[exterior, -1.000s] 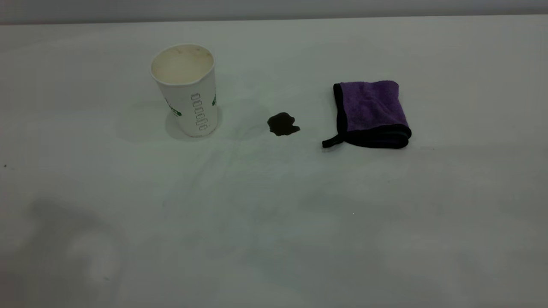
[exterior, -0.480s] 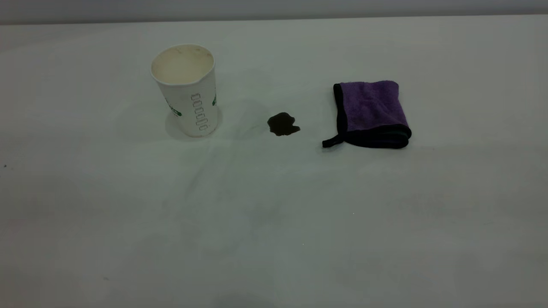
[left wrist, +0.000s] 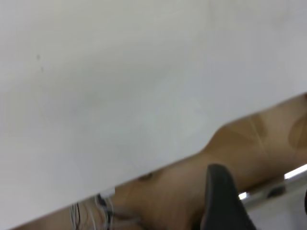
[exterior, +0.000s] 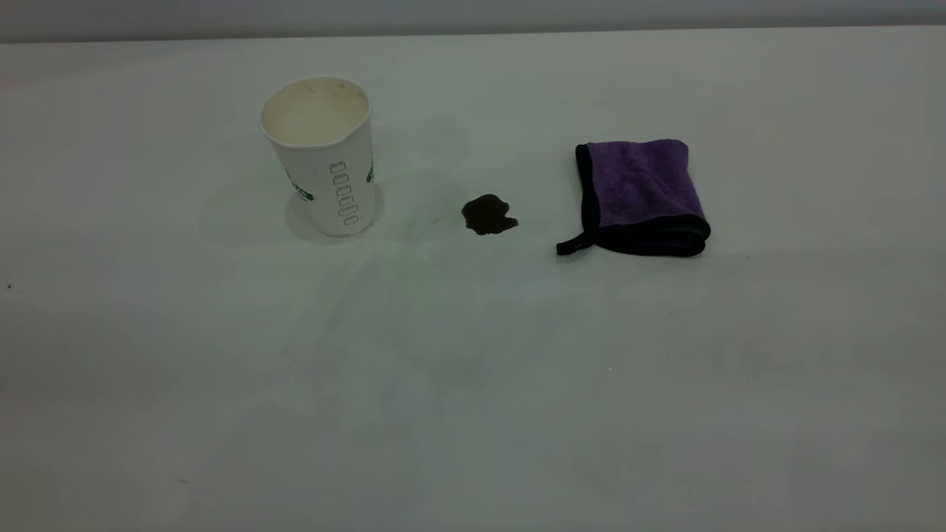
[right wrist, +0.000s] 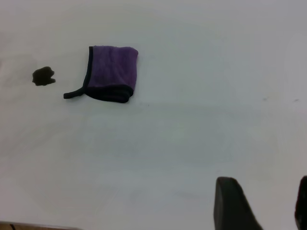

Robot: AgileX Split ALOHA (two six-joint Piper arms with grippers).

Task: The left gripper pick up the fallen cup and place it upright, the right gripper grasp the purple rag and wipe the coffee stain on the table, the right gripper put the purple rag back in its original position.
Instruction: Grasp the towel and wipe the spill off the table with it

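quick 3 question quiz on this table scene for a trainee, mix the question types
1. True or false: the cup lies on its side.
2. What sits between the cup and the purple rag? A) a spoon B) the coffee stain C) a lid
3. Fill in: the rag's loop tail points toward the ____.

Key: 1 false, it stands upright. 2 B. 3 stain.

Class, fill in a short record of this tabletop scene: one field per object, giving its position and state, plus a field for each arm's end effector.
cup: white paper cup, upright, left of stain
stain: small dark brown coffee stain, unwiped, between cup and rag
rag: folded purple rag, right of stain
surface: pale grey table
left end effector: at table edge, far from cup
right end effector: open, away from rag
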